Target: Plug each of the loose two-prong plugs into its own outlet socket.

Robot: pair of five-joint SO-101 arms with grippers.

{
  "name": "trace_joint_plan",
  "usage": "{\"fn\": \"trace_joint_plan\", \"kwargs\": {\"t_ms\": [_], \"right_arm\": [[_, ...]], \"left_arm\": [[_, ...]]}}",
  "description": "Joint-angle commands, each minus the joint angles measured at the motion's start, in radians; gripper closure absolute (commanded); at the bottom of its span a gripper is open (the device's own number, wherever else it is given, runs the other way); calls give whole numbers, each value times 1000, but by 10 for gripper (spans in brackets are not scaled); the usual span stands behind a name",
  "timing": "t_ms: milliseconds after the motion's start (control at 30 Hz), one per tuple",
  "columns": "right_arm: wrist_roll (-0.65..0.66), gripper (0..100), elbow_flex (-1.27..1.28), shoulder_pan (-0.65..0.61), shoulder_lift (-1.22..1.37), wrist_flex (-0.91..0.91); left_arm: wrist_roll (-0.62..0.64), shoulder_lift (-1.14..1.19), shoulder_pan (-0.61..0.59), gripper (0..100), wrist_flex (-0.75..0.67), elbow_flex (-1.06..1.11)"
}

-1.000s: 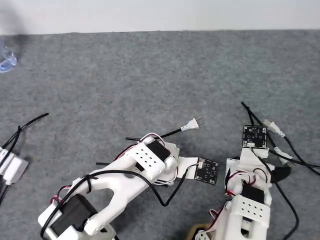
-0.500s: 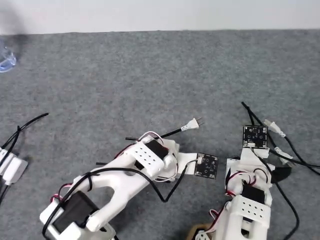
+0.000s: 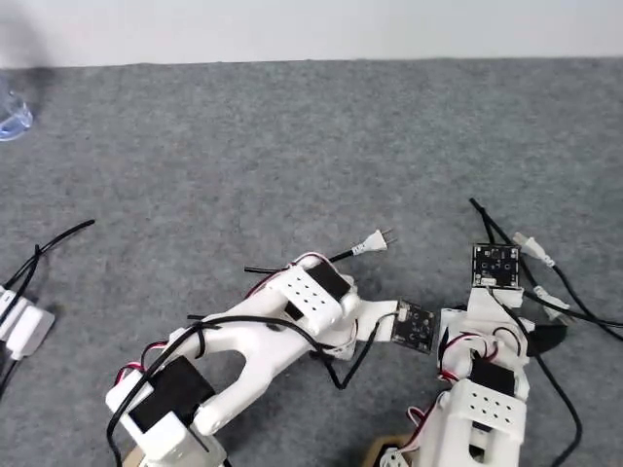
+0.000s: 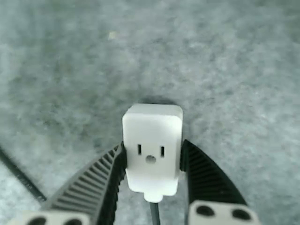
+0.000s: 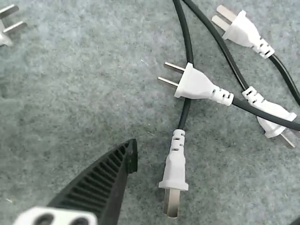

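- between the left hand's (image 4: 152,157) black ribbed fingers (image 4: 101,180), a white rectangular outlet socket (image 4: 152,133) sits clamped over the grey felt surface (image 4: 211,56).
- near the right hand (image 5: 119,164), whose opening i cannot tell, four white two-prong plugs (image 5: 199,85) on black cords (image 5: 185,28) lie loose on that surface.

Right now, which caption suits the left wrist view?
Left gripper clamps a white outlet socket, slots facing the camera, over grey carpet.
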Motion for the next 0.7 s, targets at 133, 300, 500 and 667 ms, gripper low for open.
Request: {"fn": "trace_joint_plan", "kwargs": {"t_ms": [133, 300, 500, 667], "right_arm": [[-3, 475, -41, 4, -15, -19], [-3, 475, -41, 4, -15, -19], [-3, 475, -41, 2, -15, -19], [-3, 475, -41, 2, -15, -19]], "left_arm": [[-17, 20, 15, 909, 41, 15], [-17, 5, 15, 986, 91, 16], [-15, -229, -81, 985, 110, 93], [-14, -450, -172, 982, 17, 282]]}}
